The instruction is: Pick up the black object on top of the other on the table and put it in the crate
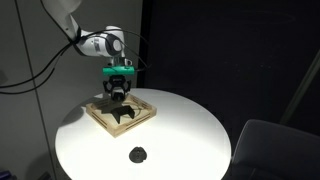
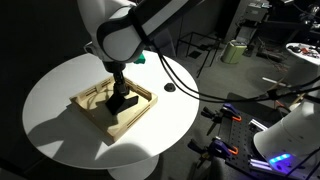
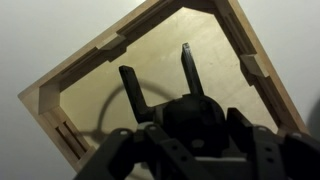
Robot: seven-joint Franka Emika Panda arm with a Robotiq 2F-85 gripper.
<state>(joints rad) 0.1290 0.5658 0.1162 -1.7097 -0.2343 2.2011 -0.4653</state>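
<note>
My gripper (image 1: pixel 118 96) hangs over the light wooden crate (image 1: pixel 97 112), which sits on the round white table (image 1: pixel 180 130). In the wrist view the jaws (image 3: pixel 196 128) are shut on the chunky rounded black object (image 3: pixel 196 112), held well above the crate floor (image 3: pixel 215 50). A larger black arch-shaped block (image 1: pixel 126 117) lies in the crate under the gripper; its two legs show in the wrist view (image 3: pixel 131 88). The flat black piece (image 1: pixel 139 154) lies alone on the table, well away from the crate, and also shows in an exterior view (image 2: pixel 170 88).
The crate (image 2: pixel 92 118) and the arch block (image 2: pixel 126 103) sit near the table's middle. A dark chair (image 1: pixel 275 145) stands beside the table. Cables and equipment (image 2: pixel 250 130) lie on the floor past the table's edge.
</note>
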